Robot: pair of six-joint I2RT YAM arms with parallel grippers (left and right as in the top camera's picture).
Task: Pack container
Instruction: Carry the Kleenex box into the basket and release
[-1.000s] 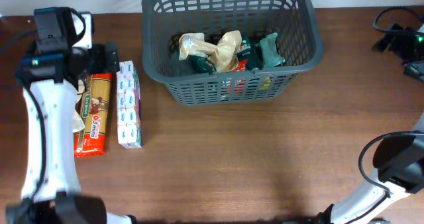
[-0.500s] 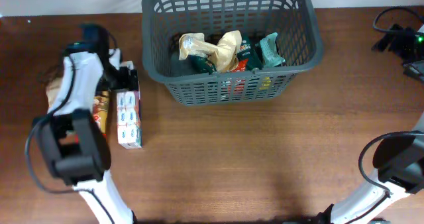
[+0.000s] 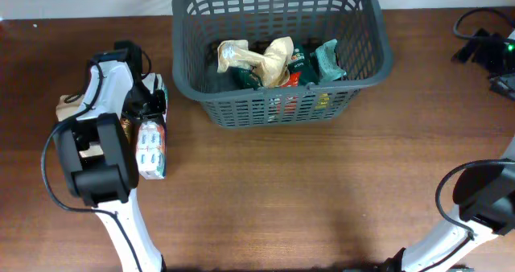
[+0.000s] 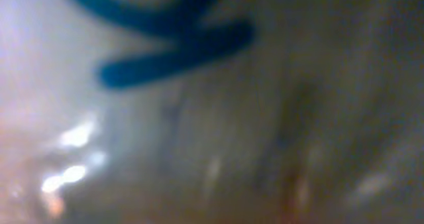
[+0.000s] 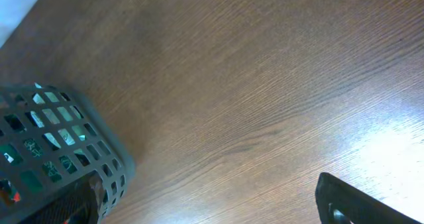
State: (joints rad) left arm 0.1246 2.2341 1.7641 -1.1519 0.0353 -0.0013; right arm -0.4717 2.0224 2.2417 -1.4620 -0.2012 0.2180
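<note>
So the container (image 3: 273, 107) sits at the far middle of the wooden table (image 3: 322, 191), already holding a crumpled beige bag (image 3: 261, 56) and some green packets (image 3: 323, 59). Just off its left side, the left arm (image 3: 100, 143) arches up from the near edge and folds down, so the left gripper (image 3: 150, 103) sits right over the white multipack box (image 3: 151, 147). Its wrist cam is total blur, so I can't tell if it's apart or clamped. The right gripper (image 5: 354, 203), which is only a dark sliver, is open, with that arm (image 3: 483, 199) tucked low at the near right corner.
</note>
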